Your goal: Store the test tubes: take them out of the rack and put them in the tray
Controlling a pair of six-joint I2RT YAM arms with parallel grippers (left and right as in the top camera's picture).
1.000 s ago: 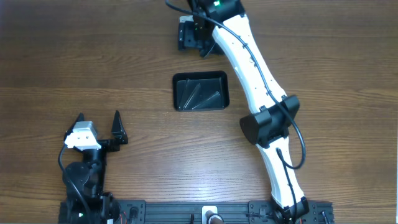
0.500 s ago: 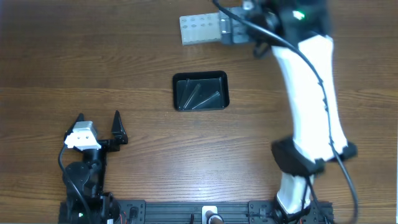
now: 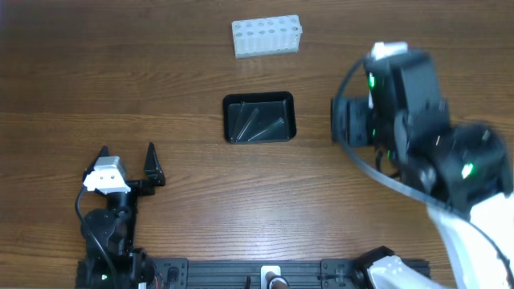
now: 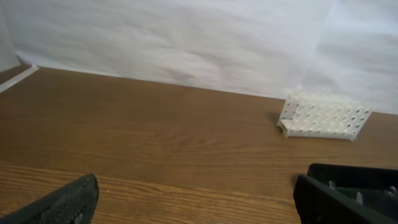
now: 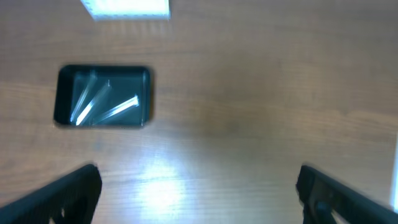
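At the table's (image 3: 161, 64) left, our left gripper (image 3: 127, 159) is resting spread and empty. Centrally, test tubes (image 3: 257, 122) are lying in the black tray (image 3: 228, 120), the rack (image 3: 267, 37) beyond looking empty. Rightward, our right gripper (image 5: 199, 177), spread, is pulling away from the rack: we are probably finishing.

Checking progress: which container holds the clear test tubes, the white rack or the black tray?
The black rectangular tray, with clear tubes lying slanted inside; the white perforated rack looks empty.

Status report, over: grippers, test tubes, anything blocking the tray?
Left gripper open, empty, near its base. Right gripper open, empty, raised right of the tray. Test tubes lie in the tray; rack looks empty. Nothing in the way.
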